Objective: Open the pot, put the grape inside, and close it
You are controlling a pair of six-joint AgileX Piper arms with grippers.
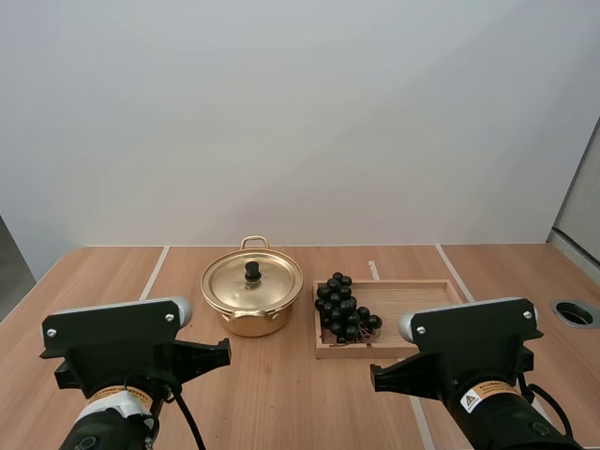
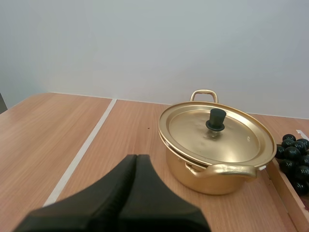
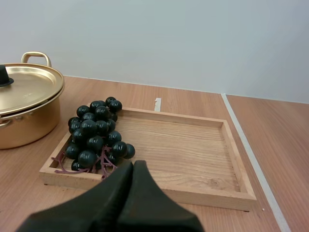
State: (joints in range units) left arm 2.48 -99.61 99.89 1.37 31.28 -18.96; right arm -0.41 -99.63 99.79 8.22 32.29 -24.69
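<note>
The lid (image 2: 215, 133) covers the pot (image 2: 212, 179), so the pot's inside is hidden. In the left wrist view the bunch of grapes (image 2: 293, 153) and the wooden tray (image 2: 288, 195) are cut by the frame's edge, leaving a few berries and a strip of rim. In the right wrist view the edge cuts the pot through its knob (image 3: 4, 77), and the right gripper (image 3: 134, 165), fingers pressed together, hides part of the tray's near rim. In the high view the left arm (image 1: 117, 342) and right arm (image 1: 469, 342) are cut off at the lower edge.
</note>
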